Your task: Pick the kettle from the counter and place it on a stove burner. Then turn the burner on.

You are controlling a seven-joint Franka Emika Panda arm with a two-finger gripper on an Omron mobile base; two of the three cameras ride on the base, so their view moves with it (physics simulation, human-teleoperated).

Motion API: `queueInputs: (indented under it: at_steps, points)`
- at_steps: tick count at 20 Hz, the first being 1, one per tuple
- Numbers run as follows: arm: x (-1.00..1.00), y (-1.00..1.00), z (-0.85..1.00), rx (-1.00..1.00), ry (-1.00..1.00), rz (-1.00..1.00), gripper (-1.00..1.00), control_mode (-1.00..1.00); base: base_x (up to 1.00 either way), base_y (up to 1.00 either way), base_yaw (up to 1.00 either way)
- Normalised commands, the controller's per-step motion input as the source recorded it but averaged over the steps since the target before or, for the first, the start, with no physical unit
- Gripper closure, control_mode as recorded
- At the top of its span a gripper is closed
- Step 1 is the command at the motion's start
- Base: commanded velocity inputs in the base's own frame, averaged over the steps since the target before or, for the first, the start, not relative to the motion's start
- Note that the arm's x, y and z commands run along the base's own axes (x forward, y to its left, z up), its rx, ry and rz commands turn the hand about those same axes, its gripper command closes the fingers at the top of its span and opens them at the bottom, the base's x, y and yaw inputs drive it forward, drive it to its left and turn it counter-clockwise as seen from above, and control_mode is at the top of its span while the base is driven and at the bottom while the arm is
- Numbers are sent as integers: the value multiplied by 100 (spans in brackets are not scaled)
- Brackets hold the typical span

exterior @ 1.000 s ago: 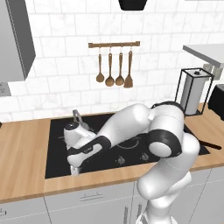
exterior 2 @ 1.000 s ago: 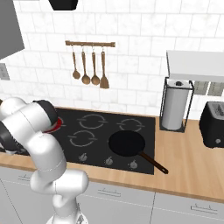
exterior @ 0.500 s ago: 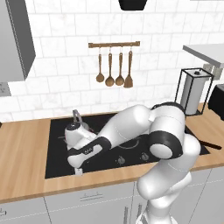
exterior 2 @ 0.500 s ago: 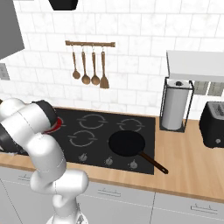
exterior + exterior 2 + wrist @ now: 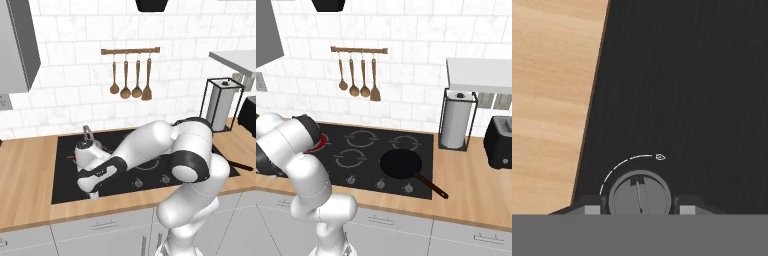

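Pincer [image 5: 638,210]: mine, low at the bottom centre of the hand view, fingertips [image 5: 592,210] narrow and flanking a round grey knob [image 5: 640,196] — touching or just beside, I cannot tell. Kettle [image 5: 86,150]: middle left of the left base view, on the black cooktop [image 5: 67,190] over a red glow; burner ring hidden beneath it. Counter [image 5: 25,175]: light wood, left of the glass. Step in hand, by my judgement: working the burner knob. Risk — tips slipping off the smooth dial, or my forearm, just beside the kettle, nudging it off its ring.
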Motion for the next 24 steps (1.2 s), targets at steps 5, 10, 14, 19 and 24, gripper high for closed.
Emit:
queueInputs:
  at_steps: [5,10,14,19,24]
  points:
    - [0,-4,0,0,0,19,100,-100,0,0,0]
    - [0,-3,0,0,0,20,100,-100,0,0,0]
    - [0,-3,0,0,0,22,100,-100,0,0,0]
    - [0,0,0,0,0,22,100,-100,0,0,0]
    - [0,0,0,0,0,9,100,-100,0,0,0]
